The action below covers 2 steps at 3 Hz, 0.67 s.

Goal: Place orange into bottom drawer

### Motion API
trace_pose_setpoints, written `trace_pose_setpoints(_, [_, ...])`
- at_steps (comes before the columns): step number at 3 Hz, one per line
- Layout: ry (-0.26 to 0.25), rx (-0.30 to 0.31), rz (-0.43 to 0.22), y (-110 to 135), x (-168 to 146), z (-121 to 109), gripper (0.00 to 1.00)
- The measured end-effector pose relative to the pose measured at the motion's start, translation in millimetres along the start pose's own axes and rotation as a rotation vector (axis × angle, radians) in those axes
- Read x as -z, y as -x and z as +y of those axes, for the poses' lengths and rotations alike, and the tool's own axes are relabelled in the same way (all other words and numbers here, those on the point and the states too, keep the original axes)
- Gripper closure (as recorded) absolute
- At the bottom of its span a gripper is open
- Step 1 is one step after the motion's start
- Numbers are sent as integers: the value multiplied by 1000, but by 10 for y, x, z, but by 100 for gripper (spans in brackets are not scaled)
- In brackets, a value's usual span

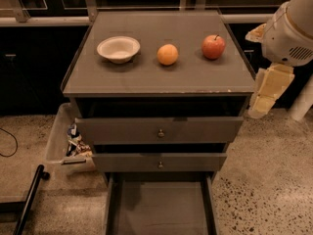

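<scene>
Currently the orange (167,54) sits on the bench (161,80), between a white bowl (118,48) and an apple (213,46), apart from both. The bottom drawer (159,207) stands pulled out, likely so the fruit can go straight in from above. The end effector (264,99) hangs off the bench's right edge, well apart from the orange. It carries nothing visible; it is fully open. The orange is round, with no long axis and no stem showing, so no heading to log.
</scene>
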State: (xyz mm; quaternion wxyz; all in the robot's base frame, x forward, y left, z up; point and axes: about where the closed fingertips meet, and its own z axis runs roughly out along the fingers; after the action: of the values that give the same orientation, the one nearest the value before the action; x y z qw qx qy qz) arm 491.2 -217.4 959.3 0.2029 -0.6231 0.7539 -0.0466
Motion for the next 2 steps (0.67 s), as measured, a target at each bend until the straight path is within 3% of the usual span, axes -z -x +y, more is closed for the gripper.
trace_pose_setpoints(2, [38, -65, -176, 222, -531, -237, 0])
